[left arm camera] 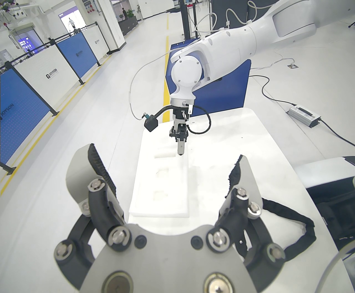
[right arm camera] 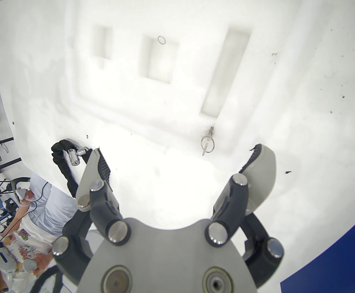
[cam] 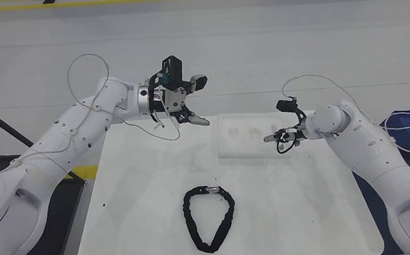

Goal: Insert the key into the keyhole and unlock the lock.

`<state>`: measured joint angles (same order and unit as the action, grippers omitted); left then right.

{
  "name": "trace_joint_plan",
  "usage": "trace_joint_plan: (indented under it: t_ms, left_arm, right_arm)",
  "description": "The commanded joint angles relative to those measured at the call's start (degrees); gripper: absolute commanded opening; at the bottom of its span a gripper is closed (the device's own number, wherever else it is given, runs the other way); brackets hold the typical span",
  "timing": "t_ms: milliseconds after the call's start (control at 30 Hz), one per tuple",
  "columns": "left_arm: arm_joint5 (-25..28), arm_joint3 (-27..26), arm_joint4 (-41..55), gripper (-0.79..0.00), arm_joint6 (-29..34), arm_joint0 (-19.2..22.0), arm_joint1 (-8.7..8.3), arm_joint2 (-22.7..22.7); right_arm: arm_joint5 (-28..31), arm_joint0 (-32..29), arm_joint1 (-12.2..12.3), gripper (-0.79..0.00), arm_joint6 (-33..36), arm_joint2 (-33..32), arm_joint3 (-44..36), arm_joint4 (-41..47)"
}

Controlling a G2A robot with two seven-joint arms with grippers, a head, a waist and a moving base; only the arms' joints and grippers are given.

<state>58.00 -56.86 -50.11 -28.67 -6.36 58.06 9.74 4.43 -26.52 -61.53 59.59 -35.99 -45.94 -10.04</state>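
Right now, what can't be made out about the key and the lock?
- Keyhole: too small to see on the lock, in both the right wrist and top views.
- Key: blade shape too small, right wrist view.
- Chain: mostly hidden behind the left gripper, left wrist view.

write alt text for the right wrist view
The right gripper, jaws open, hangs over the white table, with a small key on a ring lying just ahead of it, by the end of the long recess in a white foam tray. The black chain lock with its silver cylinder lies farther off to one side.
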Motion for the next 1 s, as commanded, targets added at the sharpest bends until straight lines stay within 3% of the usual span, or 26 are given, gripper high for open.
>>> trace_joint_plan:
  t_ms: [0,467,700,967]
  left_arm:
    - [0.0,0.0,0.0,0.0,0.0,0.0,0.0,0.0]
    - [0.0,0.0,0.0,0.0,0.0,0.0,0.0,0.0]
    - [0.0,0.0,0.0,0.0,0.0,0.0,0.0,0.0]
    - [0.0,0.0,0.0,0.0,0.0,0.0,0.0,0.0]
  right_arm:
    - [-1.6,-0.4,0.1,0.0,-0.1,-0.4,-0.4,-0.1]
    - [-4.9,-2.3,-0.9,0.0,0.4,1.6,-4.2,-7.4]
    - [-5.6,-1.9,-1.8,-0.274,-0.3,2.2,-3.0,-10.1]
    - [-7.2,-1.6,-2.8,-0.428,-0.4,2.5,-1.3,-12.2]
